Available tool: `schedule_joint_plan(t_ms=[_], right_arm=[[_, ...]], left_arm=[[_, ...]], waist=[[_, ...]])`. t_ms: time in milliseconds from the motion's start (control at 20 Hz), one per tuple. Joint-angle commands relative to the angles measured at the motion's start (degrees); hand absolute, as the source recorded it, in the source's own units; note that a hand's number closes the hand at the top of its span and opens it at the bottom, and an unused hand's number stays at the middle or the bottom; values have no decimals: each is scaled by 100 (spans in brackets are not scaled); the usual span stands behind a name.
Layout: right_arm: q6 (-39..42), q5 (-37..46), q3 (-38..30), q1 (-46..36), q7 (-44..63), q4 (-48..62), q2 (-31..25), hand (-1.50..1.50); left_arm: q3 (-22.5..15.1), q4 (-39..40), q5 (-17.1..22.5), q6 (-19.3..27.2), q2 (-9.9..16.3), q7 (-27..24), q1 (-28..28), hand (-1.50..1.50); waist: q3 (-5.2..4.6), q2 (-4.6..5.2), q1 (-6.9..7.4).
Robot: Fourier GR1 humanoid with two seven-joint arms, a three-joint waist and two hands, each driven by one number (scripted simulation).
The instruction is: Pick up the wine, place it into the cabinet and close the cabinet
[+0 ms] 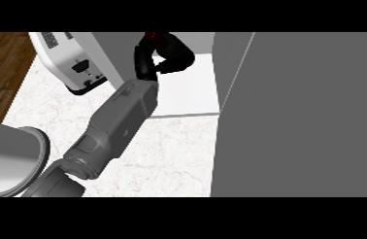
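I see one grey forearm (118, 121) coming in from the lower left, running diagonally up into the open cabinet (188, 87). By its place in the view I take it for my left arm, though I can't be sure. The black hand (166, 56) sits at the cabinet's white shelf floor, near the back, fingers curled round something dark. A dark reddish bit shows at the top of the hand, which I read as the wine (152, 37); most of it is hidden by the fingers, so I can't tell if it stands upright or if it touches the shelf.

The big grey cabinet door (294, 116) fills the right side of the view, swung open, its edge just beside the shelf opening. It blocks everything to the right, and my other hand doesn't show anywhere.

On the left, a white toaster (72, 60) stands on the marble counter (165, 150), close beside the cabinet's left wall and near the forearm. A grey round part of my arm (22, 158) shows at the lower left edge, beside the elbow. Brown wood floor (13, 63) shows far left.
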Motion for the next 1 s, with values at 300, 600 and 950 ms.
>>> schedule_joint_plan(t_ms=[300,600,950], right_arm=[[29,-479,-106,231,175,-714,-11,-150],[133,-477,-21,326,235,-818,-70,-150],[138,-422,-11,374,297,-1026,-109,-150]], left_arm=[[9,887,-357,216,198,133,-407,-150],[18,1016,-476,303,173,72,-345,-150],[172,848,-452,-273,346,-400,-83,-150]], waist=[[-2,51,-60],[-2,29,-31],[-6,26,-20]])
